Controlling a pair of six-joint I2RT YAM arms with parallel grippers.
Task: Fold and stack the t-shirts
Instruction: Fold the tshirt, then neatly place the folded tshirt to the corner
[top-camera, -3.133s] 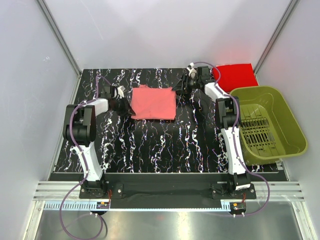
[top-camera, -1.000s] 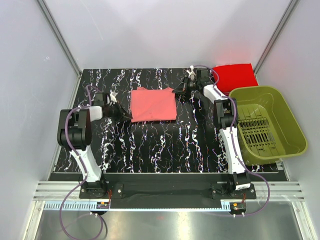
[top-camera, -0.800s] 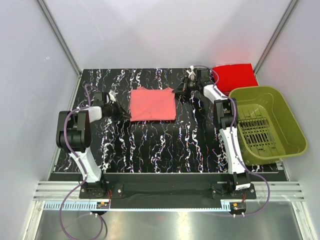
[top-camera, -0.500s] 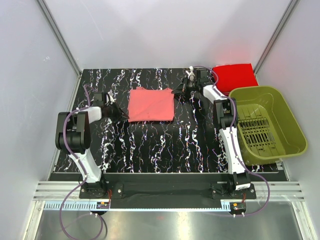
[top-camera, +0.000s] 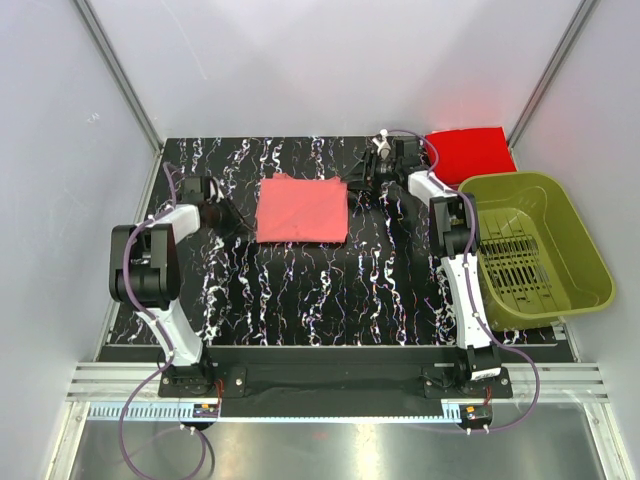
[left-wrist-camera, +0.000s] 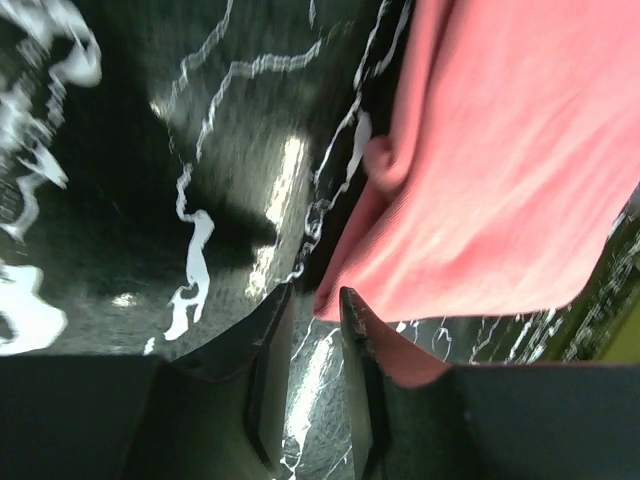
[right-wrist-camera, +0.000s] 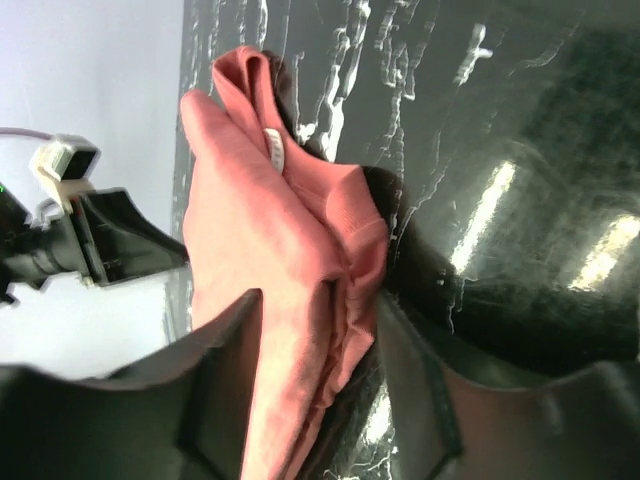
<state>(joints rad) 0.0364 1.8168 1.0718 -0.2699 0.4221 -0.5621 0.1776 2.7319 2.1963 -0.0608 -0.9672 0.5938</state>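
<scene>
The salmon-pink cloth t-shirt (top-camera: 300, 210) lies folded into a flat rectangle, one corner loose at the open right pincer (right-wrist-camera: 320, 330). Its opposite edge meets the tips of the left pincer (left-wrist-camera: 315, 293), which are drawn almost together; whether they nip it I cannot tell. The bright red folded t-shirt (top-camera: 470, 152) lies apart, just behind the right pincer. Folding looks done, and stacking remains.

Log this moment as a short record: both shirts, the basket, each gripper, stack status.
pink shirt: salmon-pink folded cloth t-shirt, lying mid black marbled table
red shirt: bright red folded cloth t-shirt, far right corner, apart from the pink
basket: olive-green plastic basket, right edge
left gripper: fingers narrowly apart at pink shirt's corner
right gripper: fingers open at pink shirt's corner, holding nothing
stack: not yet made
</scene>
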